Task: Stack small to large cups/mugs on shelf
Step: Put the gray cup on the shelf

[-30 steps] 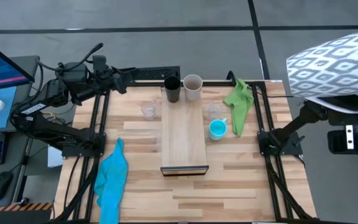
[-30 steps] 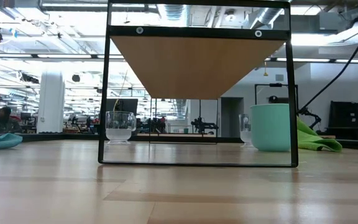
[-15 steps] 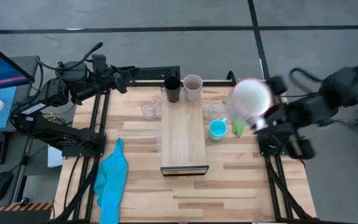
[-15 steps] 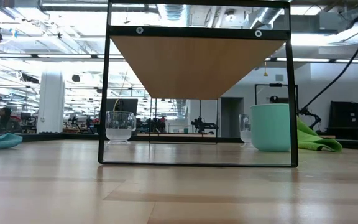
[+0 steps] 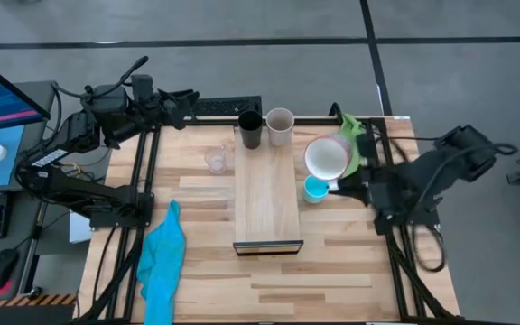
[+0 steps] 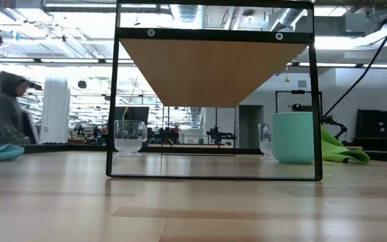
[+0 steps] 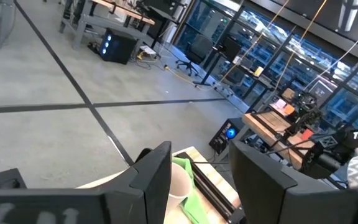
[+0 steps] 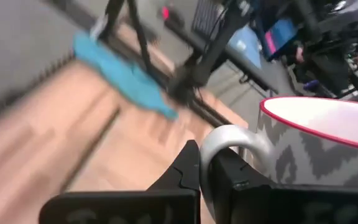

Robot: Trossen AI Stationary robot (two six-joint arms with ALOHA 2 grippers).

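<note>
Two cups are sitting at the top end of the shelf (image 5: 266,203) in the high view: black cup (image 5: 250,129) and beige-grey cup (image 5: 280,125), side by side, touching or nearly so. Right gripper (image 8: 205,169) is clenching the handle of the white mug (image 5: 328,158), right of centre in the frame, holding it in the air above the turquoise mug (image 5: 316,189) and beside the green cloth (image 5: 355,135). One clear glass cup (image 5: 215,160) is standing on the table (image 5: 332,262) just left of the shelf. Blue cloth (image 5: 163,257) is lying at lower left. Left gripper (image 7: 199,177) is waiting at upper left, off the table's corner, fingers parted and holding nothing. A person (image 6: 9,107) is showing at the left edge of the low view.
</note>
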